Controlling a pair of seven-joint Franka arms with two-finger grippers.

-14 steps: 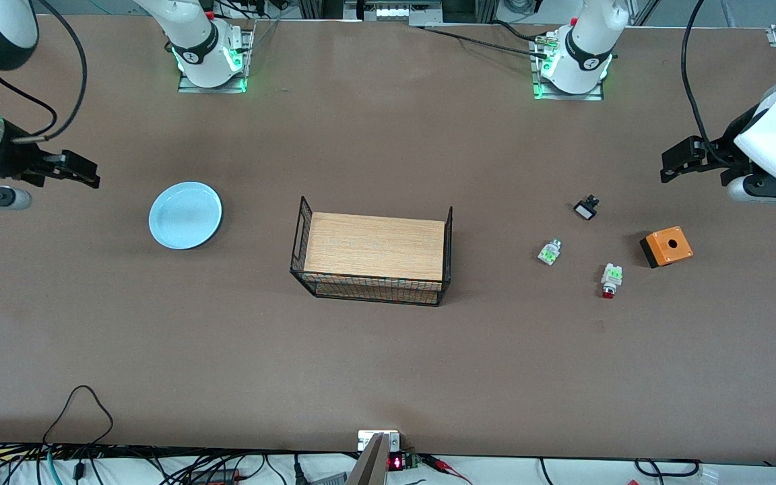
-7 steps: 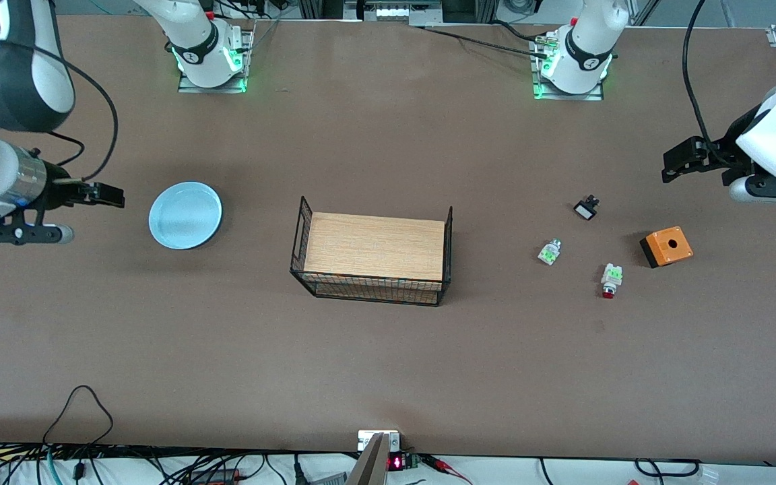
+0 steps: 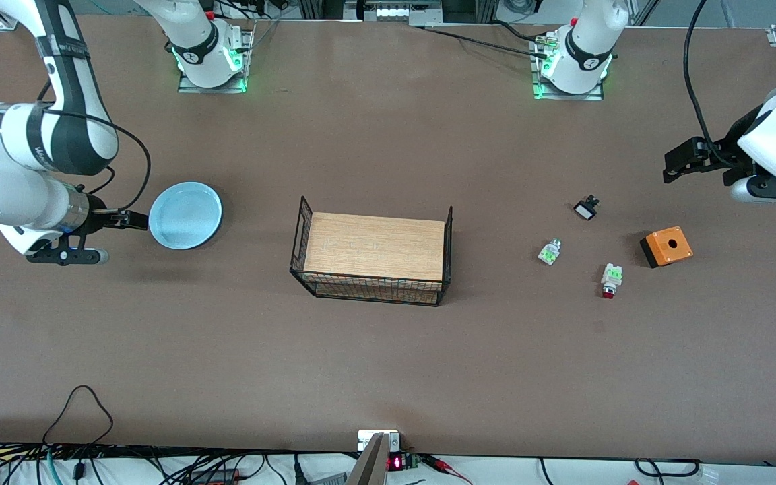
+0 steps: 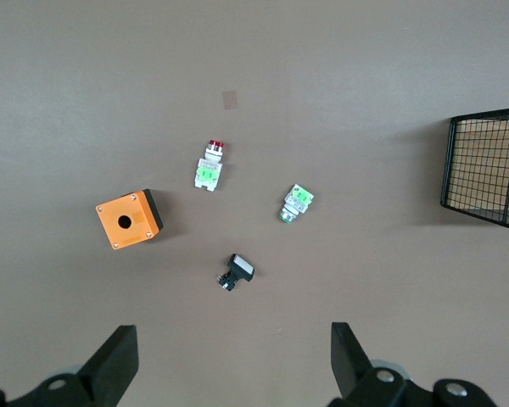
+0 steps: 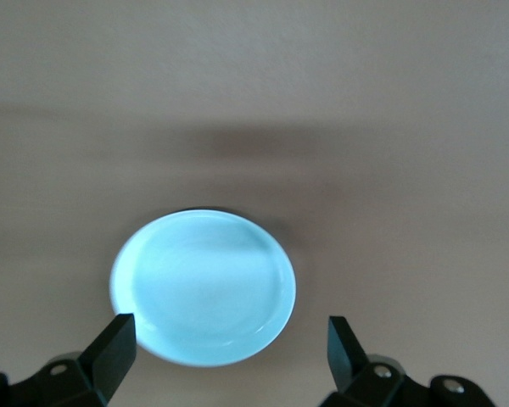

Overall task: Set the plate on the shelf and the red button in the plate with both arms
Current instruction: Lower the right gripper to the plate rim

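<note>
The light blue plate (image 3: 185,215) lies flat toward the right arm's end of the table and fills the middle of the right wrist view (image 5: 204,287). My right gripper (image 3: 133,219) hangs open beside its rim, and in that wrist view the right gripper (image 5: 229,343) has its jaws spread wider than the plate. The red button (image 3: 610,281) lies on its side toward the left arm's end, also seen as the red button (image 4: 209,166). My left gripper (image 3: 672,165) waits open and empty above bare table near that end; in its own view the left gripper (image 4: 233,356) holds nothing.
A wire basket with a wooden board (image 3: 374,250) stands mid-table. Near the red button lie a white-green part without a red cap (image 3: 549,252), a small black-and-white part (image 3: 586,208) and an orange box with a hole (image 3: 666,246).
The right arm has swung in from the table's end, carrying its open gripper up to the plate's rim. The left arm has barely moved.
</note>
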